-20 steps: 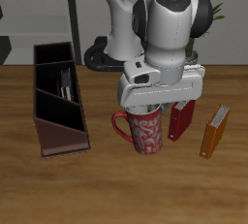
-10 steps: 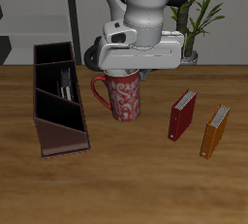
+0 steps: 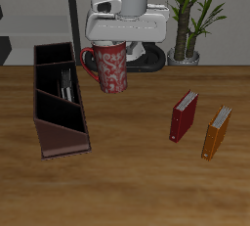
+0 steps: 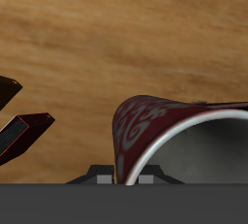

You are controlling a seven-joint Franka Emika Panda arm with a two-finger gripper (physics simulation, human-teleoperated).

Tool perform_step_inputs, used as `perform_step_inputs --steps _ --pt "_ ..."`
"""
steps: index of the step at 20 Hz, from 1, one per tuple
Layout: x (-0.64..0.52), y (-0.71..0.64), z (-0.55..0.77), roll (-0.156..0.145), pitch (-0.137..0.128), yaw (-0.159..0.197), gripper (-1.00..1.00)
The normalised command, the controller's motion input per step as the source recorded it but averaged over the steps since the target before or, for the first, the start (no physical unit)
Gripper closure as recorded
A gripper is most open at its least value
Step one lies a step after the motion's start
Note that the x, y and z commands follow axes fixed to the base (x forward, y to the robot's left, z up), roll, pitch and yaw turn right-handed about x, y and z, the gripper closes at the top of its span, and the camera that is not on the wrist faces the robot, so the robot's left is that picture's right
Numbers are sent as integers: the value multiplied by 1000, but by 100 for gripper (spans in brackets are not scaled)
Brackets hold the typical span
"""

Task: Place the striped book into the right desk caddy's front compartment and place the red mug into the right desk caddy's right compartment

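Above wooden table [image 3: 137, 171], gripper [image 3: 125, 36] pinches dark red, pale-speckled red mug [image 3: 112, 68] aloft.

no readable text, labels, numbers

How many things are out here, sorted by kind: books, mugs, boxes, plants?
Books: 3: striped book standing in the left desk caddy, red book, orange book
Mugs: 1: red mug, held up by the claw
Box organizers: 1
Potted plants: 1
Total: 6
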Motion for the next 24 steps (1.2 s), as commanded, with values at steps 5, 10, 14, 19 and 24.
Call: perform_step_inputs --steps 5,10,14,19,24 --pt "-607 -222 260 -1 -56 -8 100" --pt "-557 -139 106 13 -27 -11 100" --pt "-429 -198 40 -21 -21 -30 100" --pt "-338 -309 59 -36 -7 -34 100" --pt "-271 -227 54 -18 -8 -19 100"
